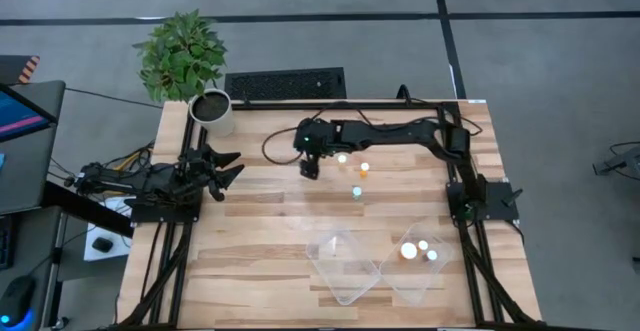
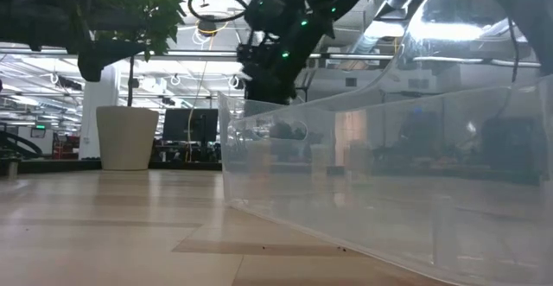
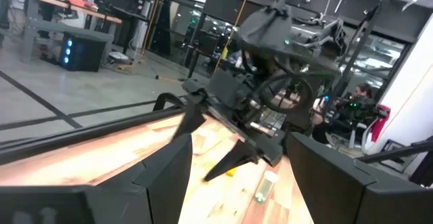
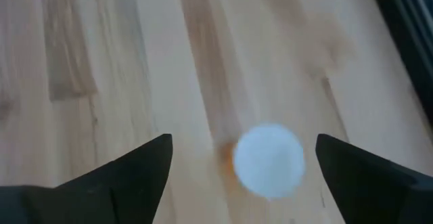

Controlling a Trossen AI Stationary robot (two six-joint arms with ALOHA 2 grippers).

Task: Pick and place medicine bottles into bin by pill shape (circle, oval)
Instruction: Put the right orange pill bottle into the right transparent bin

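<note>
**Right arm stretched across the table, left arm at the edge**

The right arm reaches from its mount on the right side toward the table's far middle, wrist bent downward, and the right gripper (image 1: 309,167) hangs with its fingers (image 4: 139,166) spread wide. The left arm lies folded at the left edge; the left gripper (image 1: 226,171) points inward, fingers parted.

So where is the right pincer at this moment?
In the high view the right pincer hangs open over the table's far middle, just left of a white-capped bottle; its wrist view shows that cap between its fingers.
</note>
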